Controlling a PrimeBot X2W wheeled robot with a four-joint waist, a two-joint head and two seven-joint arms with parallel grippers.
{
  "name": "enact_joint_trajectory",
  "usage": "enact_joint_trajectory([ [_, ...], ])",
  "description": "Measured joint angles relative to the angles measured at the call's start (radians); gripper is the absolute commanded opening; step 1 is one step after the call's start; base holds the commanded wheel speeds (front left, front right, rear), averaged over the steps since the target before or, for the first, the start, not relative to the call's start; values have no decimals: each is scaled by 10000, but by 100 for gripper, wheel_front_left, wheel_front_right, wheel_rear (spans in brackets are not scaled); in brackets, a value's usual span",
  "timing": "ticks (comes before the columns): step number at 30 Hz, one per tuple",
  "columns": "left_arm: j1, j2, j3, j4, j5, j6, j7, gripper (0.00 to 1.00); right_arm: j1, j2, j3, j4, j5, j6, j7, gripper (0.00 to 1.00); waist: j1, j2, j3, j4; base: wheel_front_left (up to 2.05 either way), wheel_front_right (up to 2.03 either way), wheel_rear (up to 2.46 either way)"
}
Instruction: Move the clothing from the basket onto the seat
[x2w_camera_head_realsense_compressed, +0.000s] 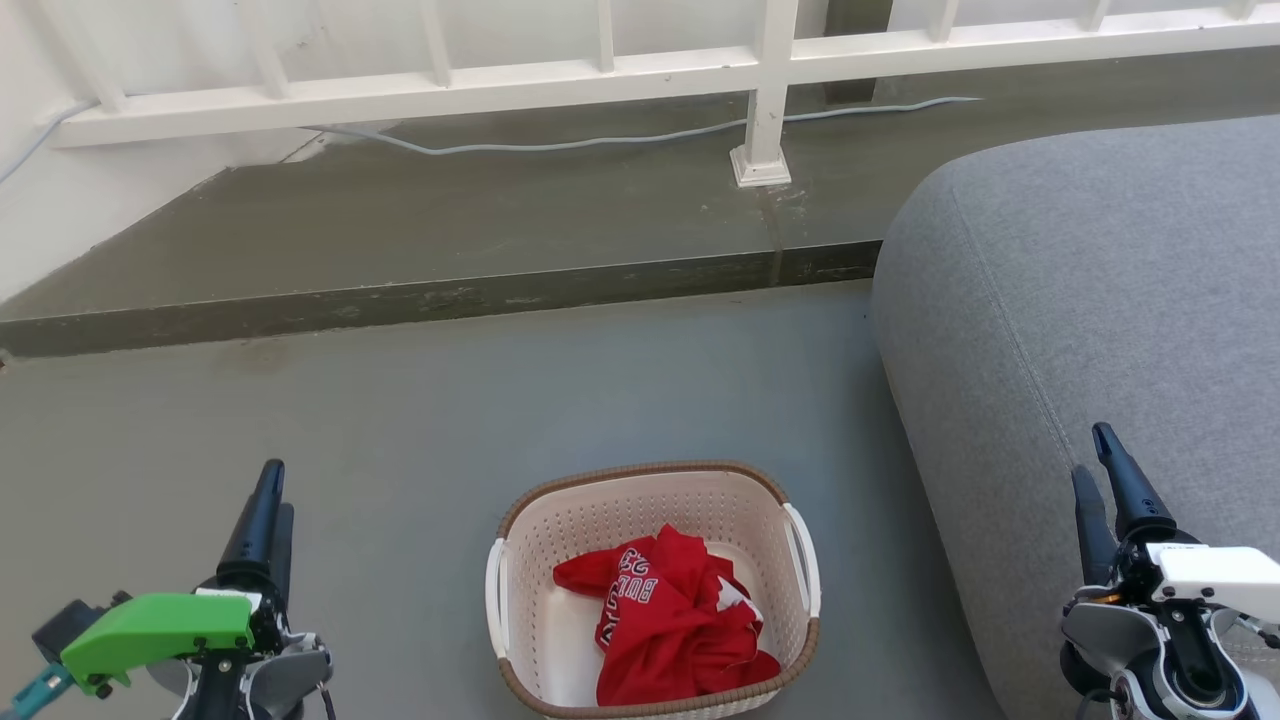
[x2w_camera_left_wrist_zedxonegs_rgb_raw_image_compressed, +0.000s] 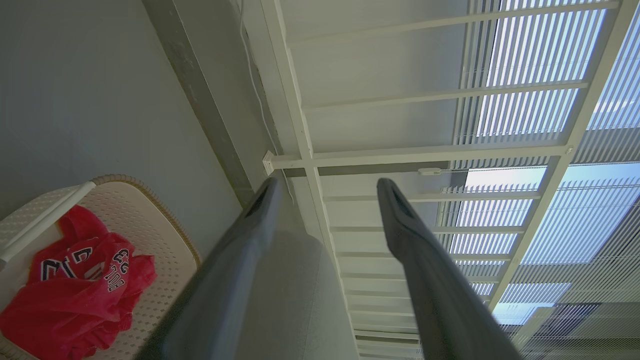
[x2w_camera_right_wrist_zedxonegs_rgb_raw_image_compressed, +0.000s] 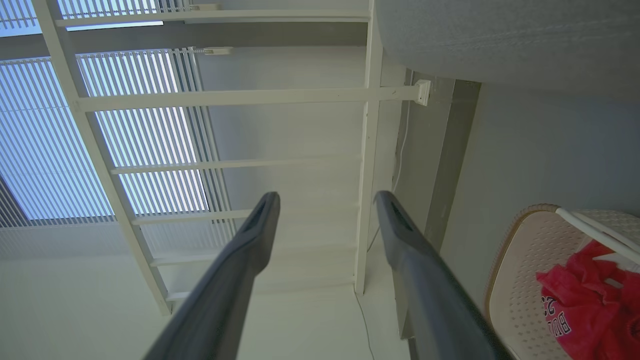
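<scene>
Red clothing (x2w_camera_head_realsense_compressed: 670, 620), a crumpled lettered jersey heap, lies inside the basket (x2w_camera_head_realsense_compressed: 640, 470) on the grey floor (x2w_camera_head_realsense_compressed: 400, 430). Beyond the basket there's a dark raised step (x2w_camera_head_realsense_compressed: 450, 220) and a white railing (x2w_camera_head_realsense_compressed: 600, 75). The grey seat (x2w_camera_head_realsense_compressed: 1100, 280) is just right of the basket. The left hand (x2w_camera_head_realsense_compressed: 277, 490) hovers left of the basket, the right hand (x2w_camera_head_realsense_compressed: 1090, 452) right of it. Both are spread, empty and well apart from the clothing.

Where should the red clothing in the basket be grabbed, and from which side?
Pinch the bunched, raised folds near the middle of the clothing, coming straight down from above. It lies crumpled in a heap on the floor of the basket, whose perforated walls close off every side, so the open top is likely the only clear way in.
</scene>
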Motion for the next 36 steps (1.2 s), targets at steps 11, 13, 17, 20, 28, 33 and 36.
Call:
enact_joint_trajectory([
  [11,-107,623,-598,-384,1699,0,-610,100,-202,-537,487,-190,-1628,0,-602,100,0,0,16,4,0,0,0],
  [13,-128,690,-698,-449,2042,0,-667,100,-245,-652,587,-221,-1944,0,-663,100,0,0,17,4,0,0,0],
  [17,-200,794,-903,-537,2780,0,-800,100,-259,-798,780,-226,-2675,-6,-840,100,0,0,13,1,0,0,0],
  [20,-291,830,-1083,-583,3260,-2,-917,100,-314,-905,934,-230,-3127,-102,-917,100,0,0,6,-1,0,0,0],
  [28,-396,1114,-1628,-963,5041,71,-1223,100,-463,-1070,1350,-290,-4564,-370,-1227,100,0,0,-12,-28,0,0,0],
  [33,-580,1258,-1933,-1206,6017,194,-1417,100,-635,-1356,1666,-343,-5561,-537,-1421,100,0,0,-21,-61,0,0,0],
  [36,-582,1281,-2079,-1227,6481,288,-1501,100,-668,-1367,1848,-389,-6025,-585,-1530,100,0,0,-24,-82,0,0,0],
])
